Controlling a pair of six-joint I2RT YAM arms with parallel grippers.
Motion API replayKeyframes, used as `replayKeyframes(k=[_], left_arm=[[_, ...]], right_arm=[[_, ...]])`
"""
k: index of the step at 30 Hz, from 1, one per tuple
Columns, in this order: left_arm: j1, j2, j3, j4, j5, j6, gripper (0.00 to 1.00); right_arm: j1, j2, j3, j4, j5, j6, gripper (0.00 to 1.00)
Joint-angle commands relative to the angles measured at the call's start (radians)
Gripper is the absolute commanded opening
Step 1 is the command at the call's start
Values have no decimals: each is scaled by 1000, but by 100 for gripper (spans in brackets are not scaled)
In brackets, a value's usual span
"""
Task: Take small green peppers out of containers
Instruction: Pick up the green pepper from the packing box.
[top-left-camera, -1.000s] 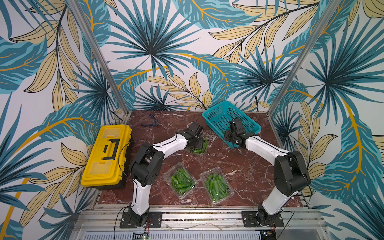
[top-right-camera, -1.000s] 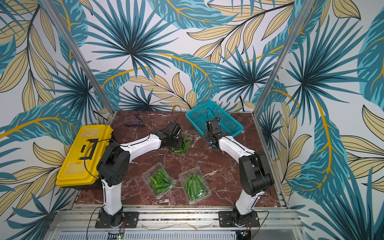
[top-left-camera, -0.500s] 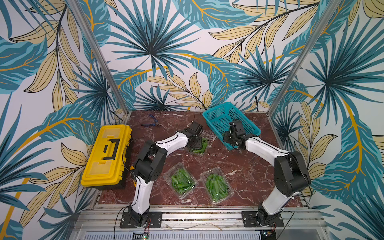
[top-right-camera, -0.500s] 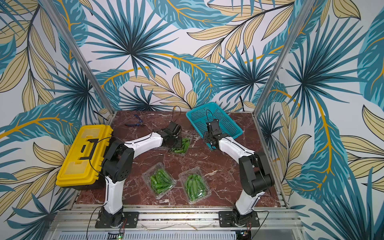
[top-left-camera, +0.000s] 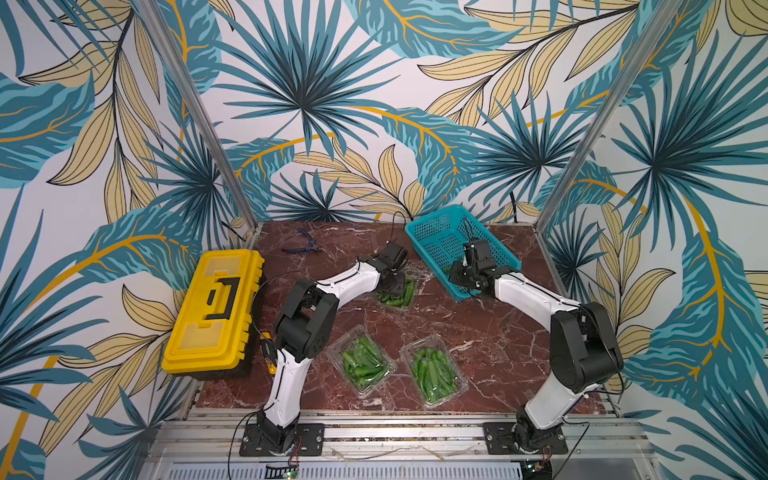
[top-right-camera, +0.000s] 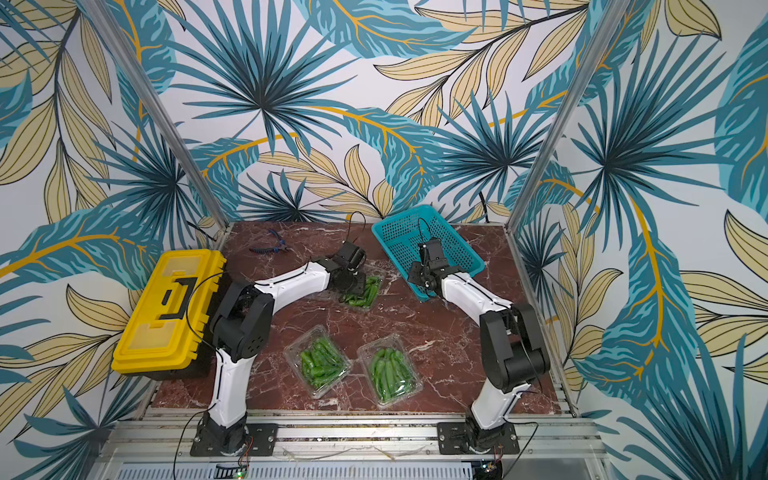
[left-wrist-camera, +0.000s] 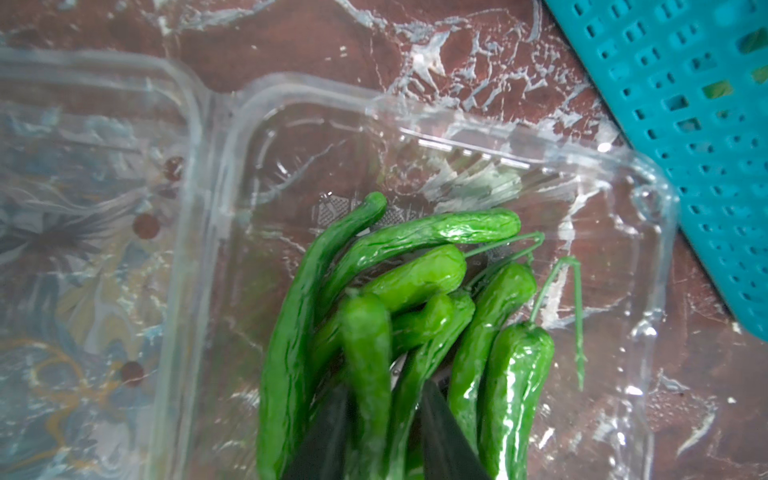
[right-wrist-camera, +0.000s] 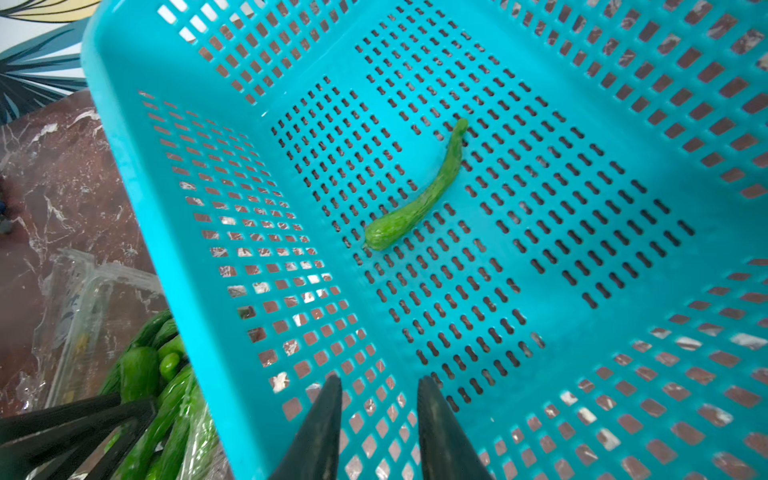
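Observation:
Three clear containers lie on the marble table. Two closed ones (top-left-camera: 360, 361) (top-left-camera: 433, 370) near the front are full of small green peppers. The third container (left-wrist-camera: 457, 137) lies open farther back, its lid flat beside it, with several small green peppers (left-wrist-camera: 419, 274) heaped at one end. My left gripper (left-wrist-camera: 382, 386) reaches into that heap, shut on a pepper (left-wrist-camera: 365, 332) that stands up between its fingers. In both top views the left gripper (top-left-camera: 395, 286) (top-right-camera: 353, 284) covers part of this box. My right gripper (right-wrist-camera: 378, 382) hangs open and empty over the teal basket's near corner (top-left-camera: 461, 278).
The teal perforated basket (right-wrist-camera: 137, 166) stands at the back right, right beside the open container, with one pepper (right-wrist-camera: 415, 195) on its floor. A yellow toolbox (top-left-camera: 214, 307) sits at the table's left edge. Blue-handled pliers (top-left-camera: 301, 245) lie at the back.
My left gripper's fingers have drawn together around a pepper in the open container, and the left elbow has shifted a little. The right arm has not moved.

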Motion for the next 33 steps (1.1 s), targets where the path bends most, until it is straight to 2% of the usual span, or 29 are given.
replayKeyframes(k=[1, 7, 11, 20, 22, 28, 33], left_arm=[[0, 15, 32, -22, -9, 17, 25], [-1, 20, 30, -23, 10, 8, 12], [-5, 6, 29, -24, 18, 7, 1], [-20, -105, -16, -22, -9, 19, 0], [-22, -141, -30, -22, -49, 22, 0], [-23, -214, -69, -22, -84, 23, 0], [-28, -262, -85, -15, -85, 31, 0]], right_arm=[[-7, 51, 22, -9, -61, 21, 33], [-8, 57, 7, -10, -114, 38, 33], [-8, 82, 16, -21, -203, 57, 33], [29, 90, 0, -9, -364, 98, 31], [56, 103, 13, -10, -389, 95, 31], [134, 127, 37, -9, -426, 112, 30], [151, 117, 22, 59, -415, 165, 31]])
